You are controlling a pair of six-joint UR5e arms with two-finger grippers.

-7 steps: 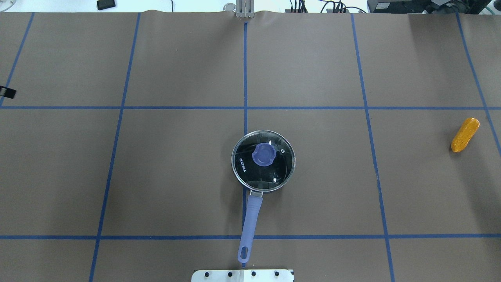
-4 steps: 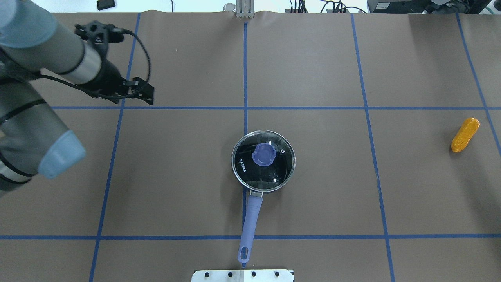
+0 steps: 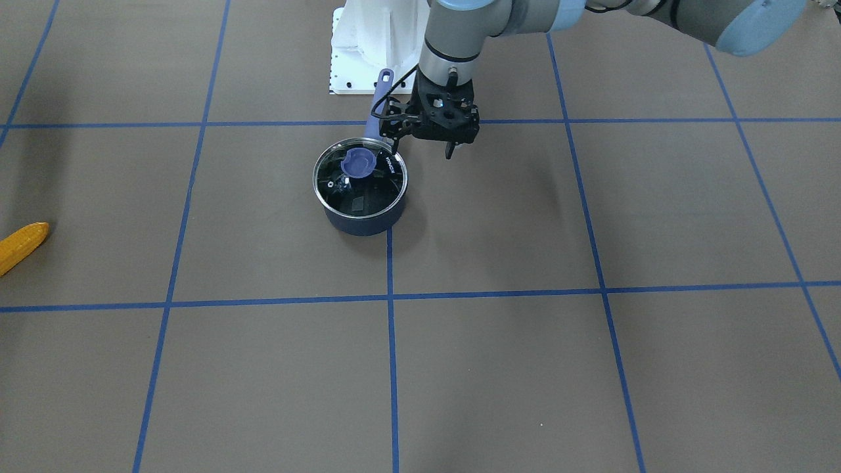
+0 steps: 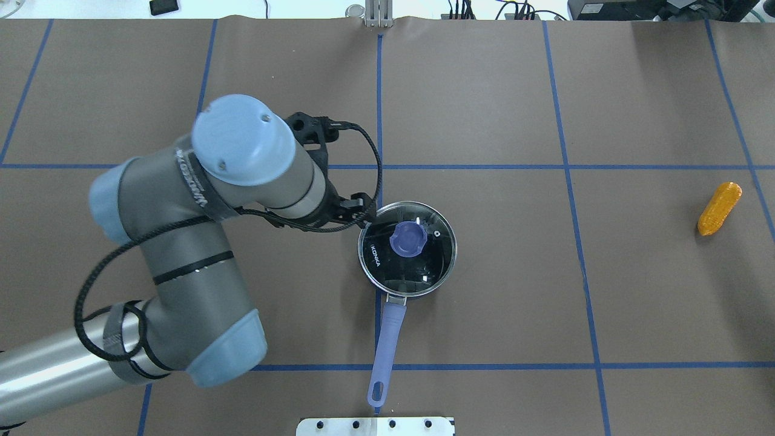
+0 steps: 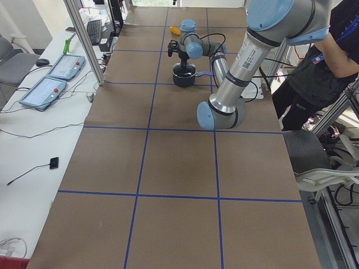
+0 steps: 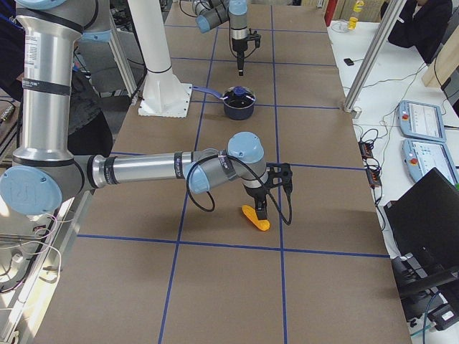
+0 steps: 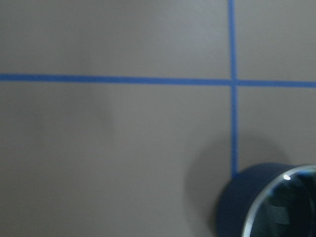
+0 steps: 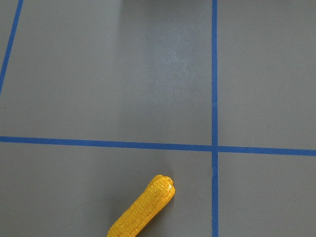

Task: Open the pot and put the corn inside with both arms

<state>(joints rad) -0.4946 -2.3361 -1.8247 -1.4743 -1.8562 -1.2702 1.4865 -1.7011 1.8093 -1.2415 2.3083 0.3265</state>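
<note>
I get bright, even light from overhead, and shadows stay soft and faint. Small glare spots sit on the glass lid (image 4: pixel 407 249). My left wrist view is blurred, pot (image 7: pixel 242 200) edge smeared. Right wrist view is sharp, with a pale sheen on the table (image 8: pixel 173 59).

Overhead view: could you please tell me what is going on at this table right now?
The left arm holds its jaws beside the small dark navy saucepan, apart from it; the round clear glass lid with a purple knob is on. The right arm is close to the tapered yellow-orange corn cob, which lies untouched, far from the pot. Nothing has been lifted yet.
</note>
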